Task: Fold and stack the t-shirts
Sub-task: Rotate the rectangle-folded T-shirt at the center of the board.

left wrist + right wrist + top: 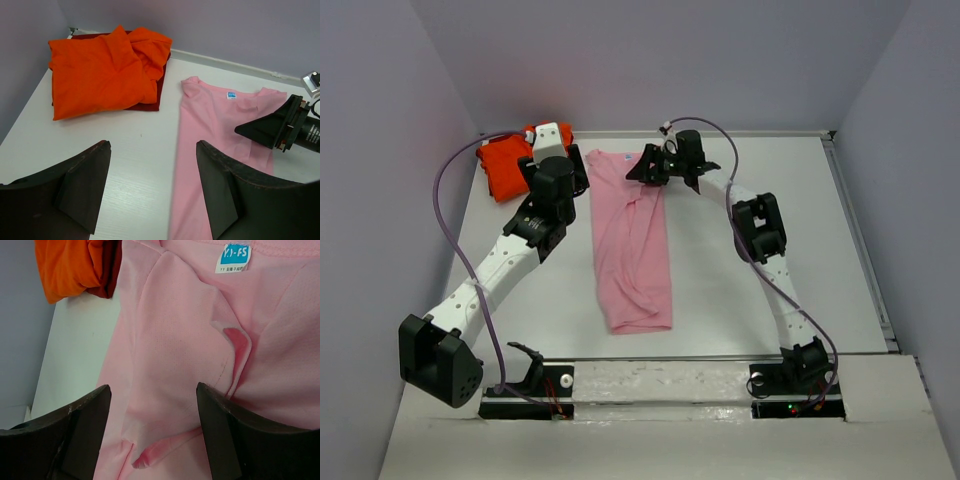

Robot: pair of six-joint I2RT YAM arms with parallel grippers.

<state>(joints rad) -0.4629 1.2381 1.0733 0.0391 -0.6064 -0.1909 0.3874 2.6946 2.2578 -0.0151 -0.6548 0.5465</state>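
Note:
The light pink t-shirt (635, 245) lies in a long, narrow lengthwise fold down the middle of the table, collar toward the back. The orange-red t-shirt (505, 165) sits folded in the back left corner. My left gripper (560, 152) hovers between the two shirts, open and empty (152, 145), with the orange shirt (100, 70) ahead on its left and the pink one (215, 115) on its right. My right gripper (645, 168) hangs open (153, 386) just above the pink shirt's (180, 330) wrinkled upper part, holding nothing. It also shows in the left wrist view as the right gripper (280, 125).
A dark red cloth (150, 102) lies under the orange shirt. Grey walls close in the table at the back and both sides. A blue neck label (235, 257) marks the pink collar. A purple cable (445, 200) loops off the left arm.

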